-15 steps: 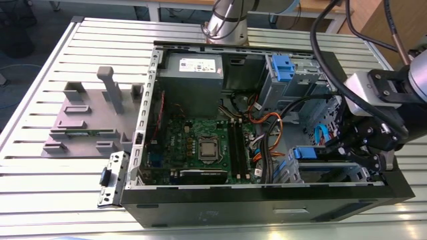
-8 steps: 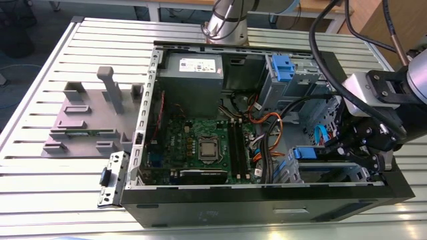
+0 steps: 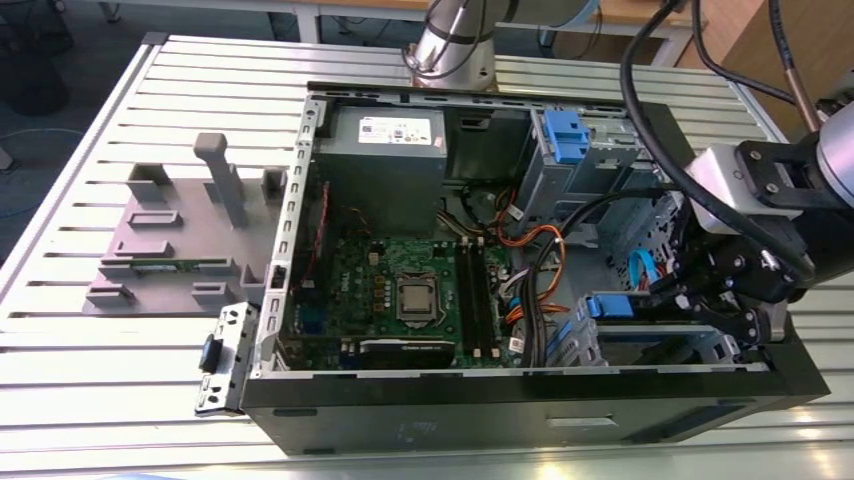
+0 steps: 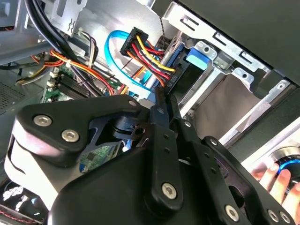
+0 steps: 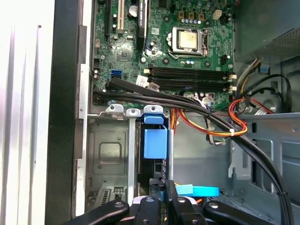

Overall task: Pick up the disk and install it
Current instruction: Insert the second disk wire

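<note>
In the drive cage (image 5: 110,154), near right corner of the computer case (image 3: 400,425): disk (image 5: 155,140), seated upright.
Blue plastic bracket, dark edge below it; metal body mostly hidden by the cage walls. Gripper (image 5: 165,197) clenched on the disk's edge. Motherboard (image 5: 164,42) lies beyond.

Black fingers (image 4: 164,110) at bracketed disk (image 4: 180,63)

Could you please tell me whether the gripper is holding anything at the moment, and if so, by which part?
The gripper is shut on the disk, clamping its thin end edge while it stands on edge in the case's drive bay.
</note>
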`<state>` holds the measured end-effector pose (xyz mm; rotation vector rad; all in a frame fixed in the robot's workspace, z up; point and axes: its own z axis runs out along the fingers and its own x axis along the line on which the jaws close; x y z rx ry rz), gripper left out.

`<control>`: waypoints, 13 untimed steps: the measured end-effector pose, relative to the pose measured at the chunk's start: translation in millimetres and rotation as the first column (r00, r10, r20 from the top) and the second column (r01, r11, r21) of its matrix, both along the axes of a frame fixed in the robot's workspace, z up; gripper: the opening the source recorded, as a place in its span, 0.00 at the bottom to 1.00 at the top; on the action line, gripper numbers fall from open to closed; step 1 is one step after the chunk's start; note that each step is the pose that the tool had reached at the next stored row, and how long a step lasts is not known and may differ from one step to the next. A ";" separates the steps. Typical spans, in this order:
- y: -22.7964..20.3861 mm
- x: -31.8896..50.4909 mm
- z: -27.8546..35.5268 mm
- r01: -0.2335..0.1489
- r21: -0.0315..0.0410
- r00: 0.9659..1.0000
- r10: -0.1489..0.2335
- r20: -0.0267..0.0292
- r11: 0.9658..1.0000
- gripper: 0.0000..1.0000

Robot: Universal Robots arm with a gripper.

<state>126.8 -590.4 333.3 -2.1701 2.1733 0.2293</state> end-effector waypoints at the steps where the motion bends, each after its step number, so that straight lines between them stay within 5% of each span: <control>1: 0.0 0.0 3.7 0.000 0.000 1.000 0.000 0.000 1.000 0.16; 8: 0.0 0.0 5.5 0.000 0.020 1.000 0.000 0.000 1.000 0.16; 13: -0.5 0.0 3.5 0.000 0.020 1.000 0.000 0.000 1.000 0.16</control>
